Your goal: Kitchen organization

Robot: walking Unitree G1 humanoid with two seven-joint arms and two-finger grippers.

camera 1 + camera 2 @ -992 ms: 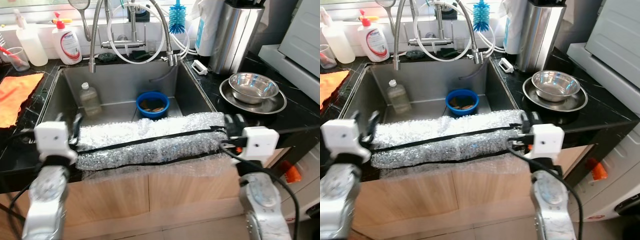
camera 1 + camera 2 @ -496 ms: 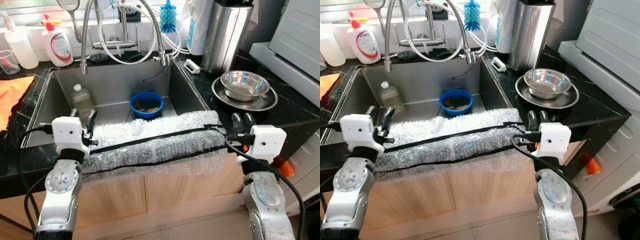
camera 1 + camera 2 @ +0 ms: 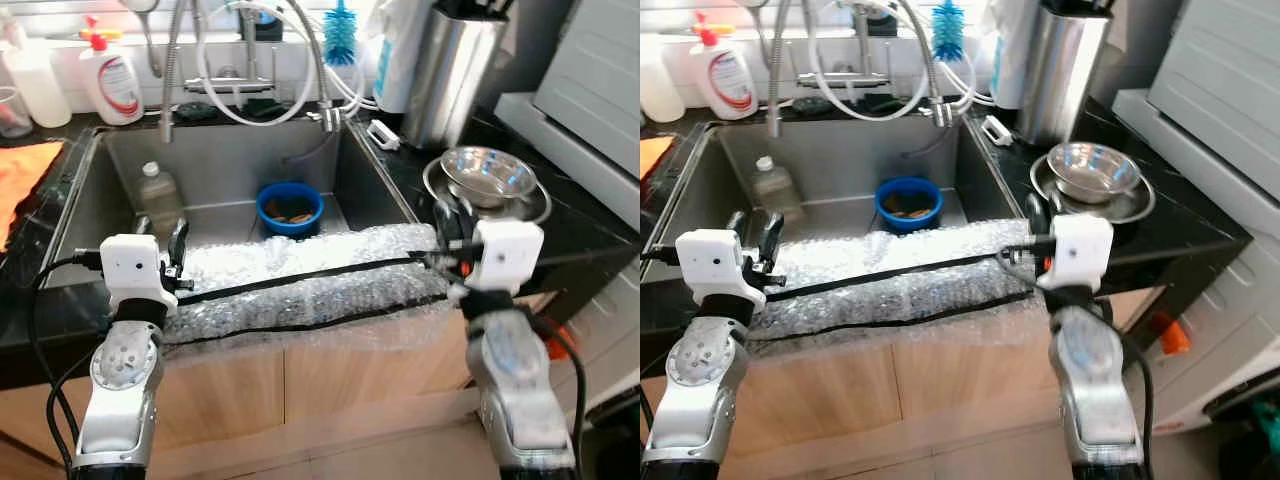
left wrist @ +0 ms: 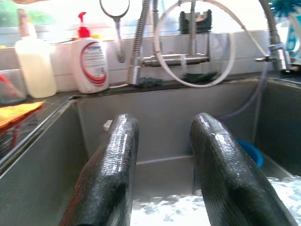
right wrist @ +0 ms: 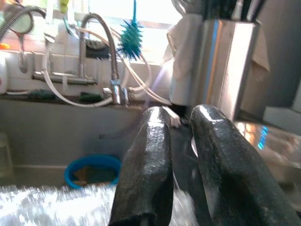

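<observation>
1. My left gripper (image 3: pixel 160 245) stands over the left end of the bubble wrap sheet (image 3: pixel 310 275). Its fingers (image 4: pixel 115 174) are apart with a clear gap and hold nothing; the wrap lies just under and ahead of them.
2. My right gripper (image 3: pixel 447 222) is at the opposite end of the sheet, near its right edge. Its fingers (image 5: pixel 150 165) stand close, with only a thin gap, and I see nothing between them.
3. The sheet lies across the front rim of the sink (image 3: pixel 240 165), between the two grippers, and one part hangs down over the wooden cabinet front (image 3: pixel 300 385). Two black bands run along its length.
4. I judge that the sheet is to stay on the sink's front edge as padding. I would keep each gripper above it as I move.
5. Beyond the wrap, inside the sink, are a blue bowl (image 3: pixel 290 207) and a plastic bottle (image 3: pixel 157 198). Just behind the right gripper stand the steel bowls (image 3: pixel 488 180); I should keep my wrist away from them.
</observation>
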